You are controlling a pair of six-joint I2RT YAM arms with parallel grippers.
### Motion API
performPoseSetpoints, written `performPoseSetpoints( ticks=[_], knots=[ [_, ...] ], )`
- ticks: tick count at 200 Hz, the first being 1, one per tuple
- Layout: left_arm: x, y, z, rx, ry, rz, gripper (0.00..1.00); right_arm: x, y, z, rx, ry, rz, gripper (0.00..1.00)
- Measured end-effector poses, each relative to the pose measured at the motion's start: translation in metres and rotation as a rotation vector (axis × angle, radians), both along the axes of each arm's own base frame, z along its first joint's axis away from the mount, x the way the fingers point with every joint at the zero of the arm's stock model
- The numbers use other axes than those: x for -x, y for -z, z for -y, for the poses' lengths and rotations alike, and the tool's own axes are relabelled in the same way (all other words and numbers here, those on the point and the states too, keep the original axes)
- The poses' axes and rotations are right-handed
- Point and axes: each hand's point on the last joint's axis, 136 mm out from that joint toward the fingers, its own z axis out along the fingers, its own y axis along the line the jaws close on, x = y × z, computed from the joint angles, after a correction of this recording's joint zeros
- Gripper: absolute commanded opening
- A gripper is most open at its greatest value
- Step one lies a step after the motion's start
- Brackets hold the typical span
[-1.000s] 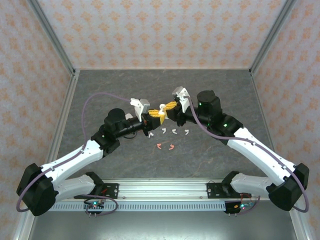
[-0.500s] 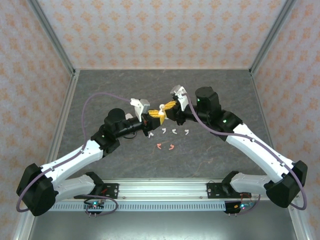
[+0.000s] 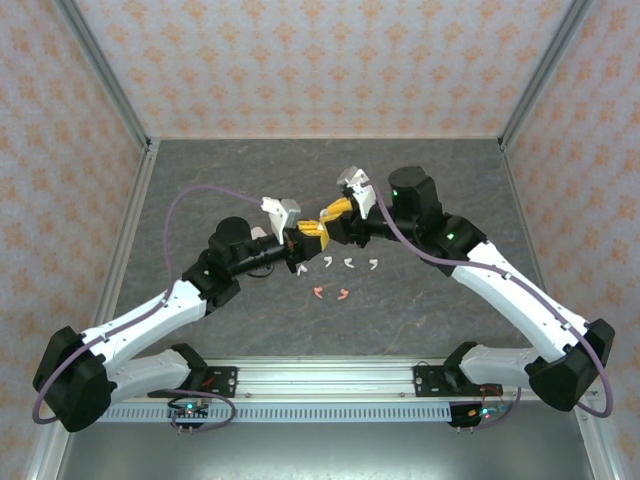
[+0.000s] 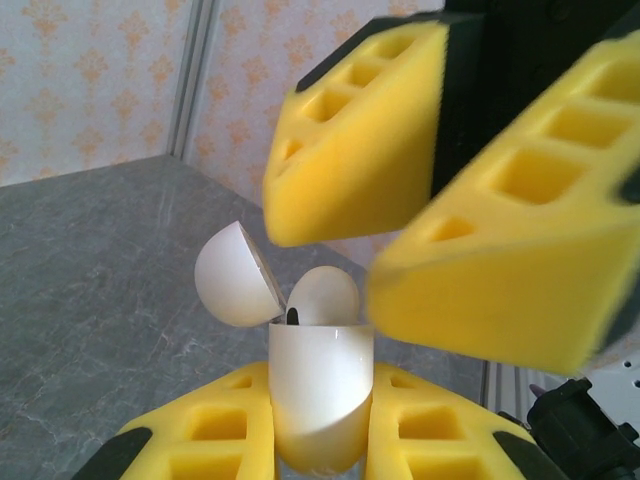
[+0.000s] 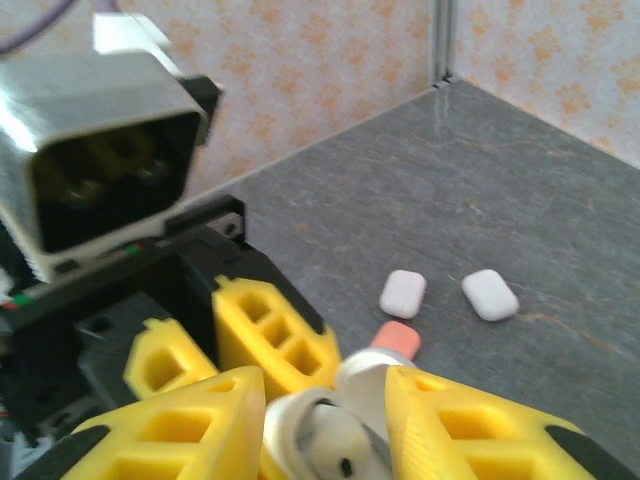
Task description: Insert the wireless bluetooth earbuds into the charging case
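Observation:
My left gripper point(image 3: 310, 234) is shut on a white charging case point(image 4: 320, 385), held upright above the table with its lid point(image 4: 232, 275) flipped open. A white earbud point(image 4: 325, 297) sits in the case's mouth, its rounded head sticking up. My right gripper point(image 5: 322, 392) hovers just over the case, jaws a little apart on either side of the earbud point(image 5: 330, 442) and nothing clamped. Its yellow fingers point(image 4: 360, 130) loom above the case in the left wrist view. More white earbuds point(image 3: 349, 263) and two pink ones point(image 3: 343, 293) lie on the table below both grippers point(image 3: 335, 211).
Two closed white cases point(image 5: 403, 292) point(image 5: 490, 295) and a pink one point(image 5: 397, 338) lie on the grey table behind the grippers. The left wrist's camera housing point(image 5: 100, 150) sits close in front of the right wrist. Patterned walls enclose the table point(image 3: 440, 180).
My right gripper has gone from shut to slightly open over the case, leaving the earbud in it, and has drawn back and up a little. The left arm holds still.

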Motion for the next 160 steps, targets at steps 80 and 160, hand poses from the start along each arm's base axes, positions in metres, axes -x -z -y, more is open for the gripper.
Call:
performPoseSetpoints(
  ticks=[80,160],
  knots=[
    [0.007,-0.019,-0.006,0.034,-0.005,0.047,0.0,-0.025,-0.046,0.025,-0.104,0.142,-0.046,0.53],
    [0.021,-0.038,-0.02,0.061,-0.024,0.123,0.0,-0.094,-0.006,0.071,-0.168,0.487,-0.329,0.51]
  ],
)
